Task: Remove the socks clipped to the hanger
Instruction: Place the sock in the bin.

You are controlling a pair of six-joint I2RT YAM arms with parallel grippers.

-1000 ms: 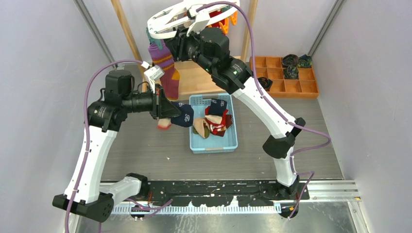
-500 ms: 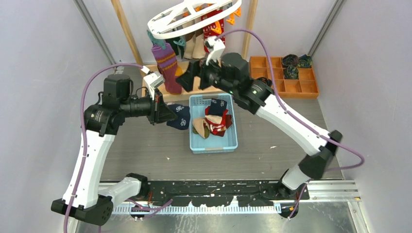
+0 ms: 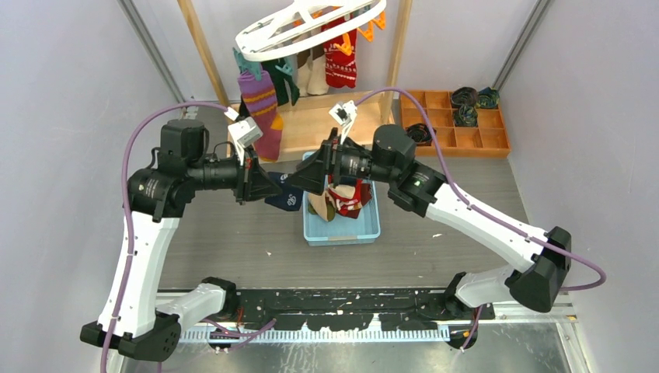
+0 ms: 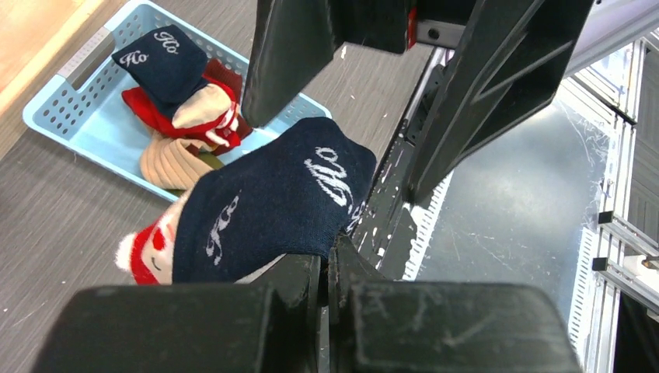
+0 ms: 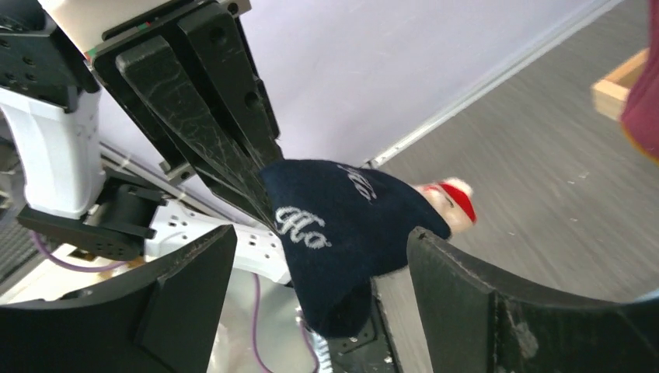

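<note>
The white oval hanger hangs at the back with socks clipped under it: a purple-striped one, a red patterned one, and beige and dark green ones between. My left gripper is shut on the cuff of a navy sock with white "Ho" lettering and a red and cream toe. My right gripper is open, and its fingers flank the free end of that sock. It faces the left gripper just left of the basket.
A light blue basket holds several loose socks. Behind it are the wooden rack base and posts. An orange compartment tray with rolled socks sits back right. Grey walls close in both sides.
My right arm came down from the hanger to the navy sock in my left gripper, and its jaws opened. The hanger swung back level. My left arm shifted slightly.
</note>
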